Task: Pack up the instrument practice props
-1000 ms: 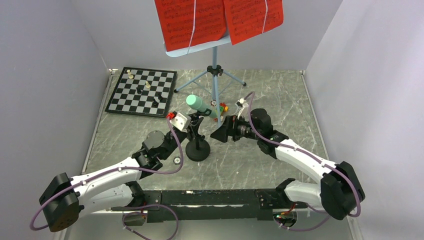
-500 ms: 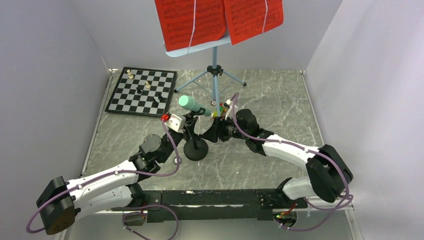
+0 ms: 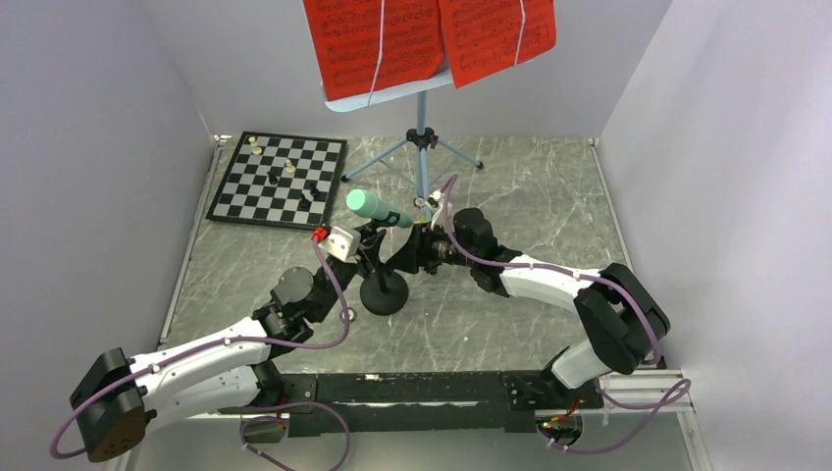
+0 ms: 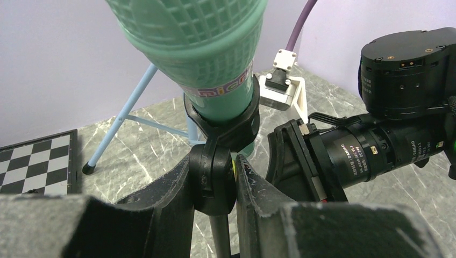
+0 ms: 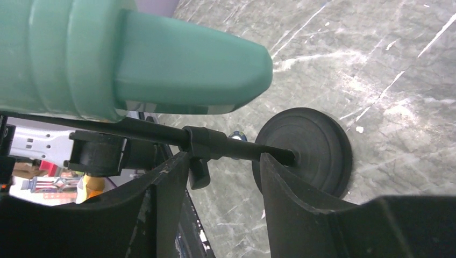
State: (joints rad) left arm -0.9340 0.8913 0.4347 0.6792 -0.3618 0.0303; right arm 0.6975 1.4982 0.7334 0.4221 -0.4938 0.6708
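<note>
My left gripper point(image 4: 213, 188): fingers pinched on swivel joint of small black mic stand point(image 3: 384, 291). In clip just above: mint-green microphone point(image 4: 199, 48). My right gripper point(image 5: 223, 172): half spread, fingertips along stand pole under mic tail, no contact seen. Beyond both hands: blue music stand point(image 3: 422, 162), red pages point(image 3: 378, 44) on top.

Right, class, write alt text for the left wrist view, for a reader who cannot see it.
The left gripper is clamped on the black mic stand just below the clip holding a mint-green toy microphone. The right arm sits close beside it; a light blue tripod leg and chessboard corner lie behind.
</note>
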